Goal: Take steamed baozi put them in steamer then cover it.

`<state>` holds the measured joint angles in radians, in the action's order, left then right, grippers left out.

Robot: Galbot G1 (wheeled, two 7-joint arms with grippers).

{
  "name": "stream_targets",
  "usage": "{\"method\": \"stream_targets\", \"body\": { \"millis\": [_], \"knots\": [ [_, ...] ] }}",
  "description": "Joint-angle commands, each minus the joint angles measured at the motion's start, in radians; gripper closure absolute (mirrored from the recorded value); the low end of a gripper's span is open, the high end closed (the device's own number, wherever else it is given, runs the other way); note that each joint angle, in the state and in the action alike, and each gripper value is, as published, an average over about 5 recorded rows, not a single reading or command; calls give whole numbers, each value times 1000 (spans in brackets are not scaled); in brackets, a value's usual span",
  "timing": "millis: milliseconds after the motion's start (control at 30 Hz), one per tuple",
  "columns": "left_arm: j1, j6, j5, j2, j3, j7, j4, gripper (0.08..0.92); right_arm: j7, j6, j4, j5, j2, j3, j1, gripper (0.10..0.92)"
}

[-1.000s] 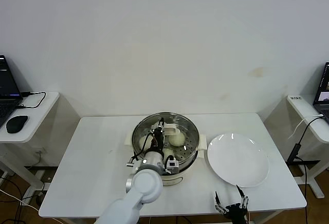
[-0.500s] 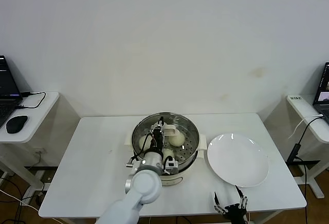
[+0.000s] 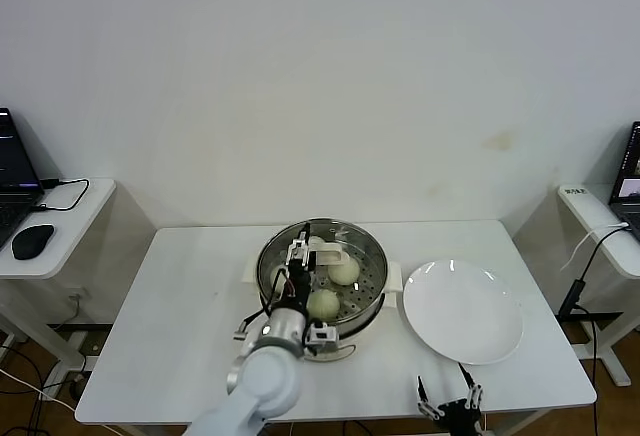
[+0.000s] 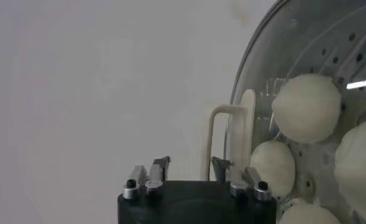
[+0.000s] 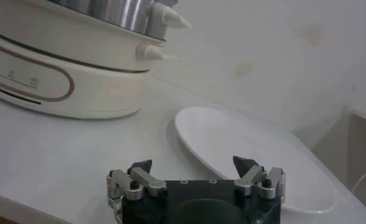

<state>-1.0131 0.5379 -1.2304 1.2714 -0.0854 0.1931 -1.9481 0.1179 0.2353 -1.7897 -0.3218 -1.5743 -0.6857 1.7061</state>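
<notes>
Now we see the cover (image 3: 322, 256) already on the steamer (image 3: 372, 286), baozi (image 3: 323, 303) inside; our left gripper (image 4: 189, 170), jaws open and empty, straddles its handle (image 4: 231, 137); little remains.

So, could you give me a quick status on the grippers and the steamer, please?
Left gripper open over the cover, which sits on the steamer. Baozi inside. Right gripper open, parked at the table's near edge by the plate. Nothing in the way.

Cream-white baozi (image 3: 323, 303) in shiny perforated steamer (image 3: 372, 274).
</notes>
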Motion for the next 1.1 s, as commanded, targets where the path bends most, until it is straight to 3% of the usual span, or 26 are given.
{"method": "stream_targets", "body": {
  "millis": [33, 133, 233, 367, 667, 833, 1100],
  "knots": [
    [-262, -141, 244, -94, 130, -229, -246, 235, -3, 12, -2, 10, 10, 0, 13, 203],
    [-391, -213, 433, -98, 220, -362, -328, 188, -3, 18, -13, 41, 28, 1, 22, 203],
    [-527, -391, 741, -57, 345, -487, -372, 179, 3, 27, -33, 98, 61, 0, 36, 203],
    [-639, -645, 1004, 25, 489, -551, -365, 177, 13, 43, -52, 171, 111, -8, 50, 203],
    [-825, -615, 1445, 10, 623, -523, -359, 177, 39, 13, -101, 266, 147, 30, 73, 203],
    [-882, -629, 1475, 16, 612, -513, -290, 177, 51, -25, -160, 318, 186, 25, 108, 203],
    [-872, -687, 1457, 36, 574, -481, -199, 177, 55, -33, -189, 324, 209, 29, 138, 203]
  ]
}}
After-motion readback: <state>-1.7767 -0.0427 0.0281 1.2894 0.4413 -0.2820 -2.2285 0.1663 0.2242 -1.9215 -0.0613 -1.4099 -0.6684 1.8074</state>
